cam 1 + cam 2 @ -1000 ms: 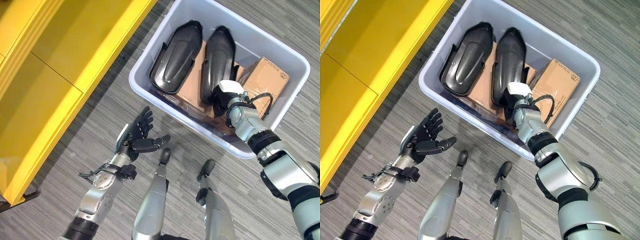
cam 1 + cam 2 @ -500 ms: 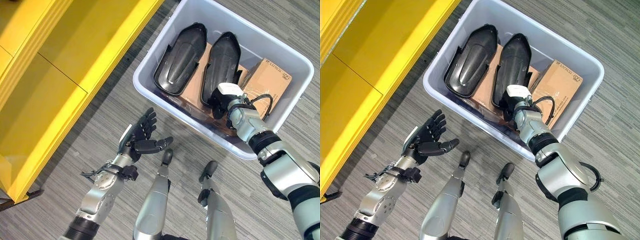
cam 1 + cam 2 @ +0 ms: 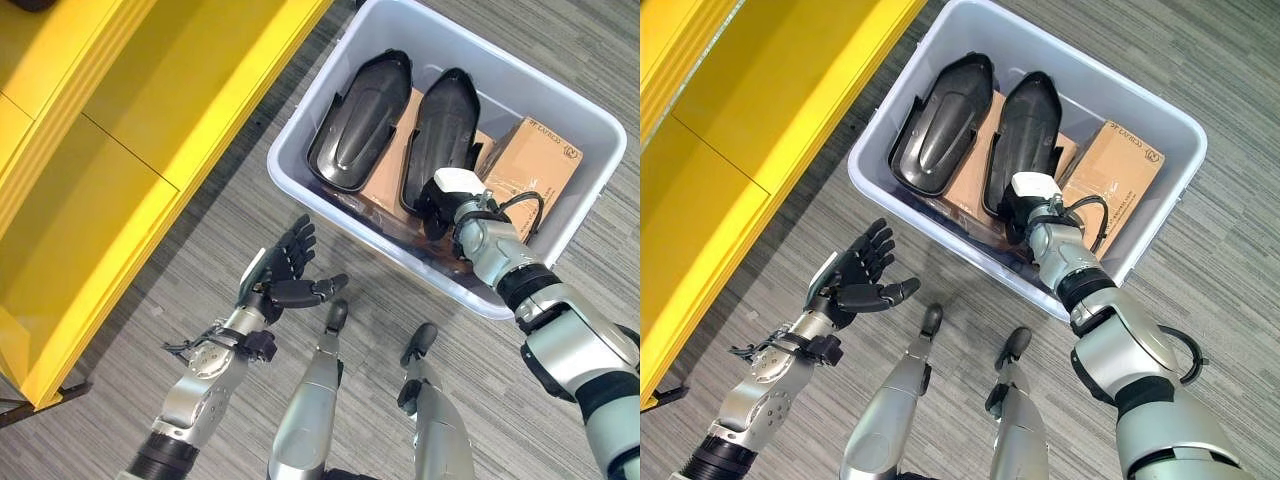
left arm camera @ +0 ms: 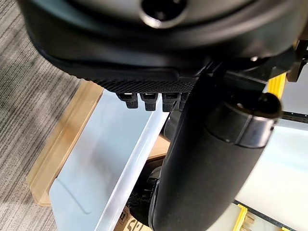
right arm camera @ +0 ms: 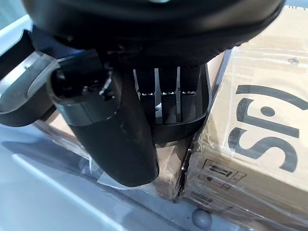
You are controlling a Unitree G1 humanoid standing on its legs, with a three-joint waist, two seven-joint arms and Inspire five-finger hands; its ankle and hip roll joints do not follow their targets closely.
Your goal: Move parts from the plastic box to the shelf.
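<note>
Change: right hand (image 3: 440, 200) stays at near end of right-hand black part (image 3: 438, 128), fingers curled over its rim | left hand (image 3: 278, 275) still open, empty, above floor | Around: plastic box (image 3: 310, 120), second black part (image 3: 361, 120), cardboard boxes (image 3: 535, 165), yellow shelf (image 3: 120, 130) | Parts' long axes run side by side, narrow ends pointing away.

The right hand (image 3: 440, 200) reaches into the plastic box (image 3: 330, 110), its fingers hidden behind the right black part (image 3: 440, 125). The yellow shelf (image 3: 90, 190) is cut off by the edge.
</note>
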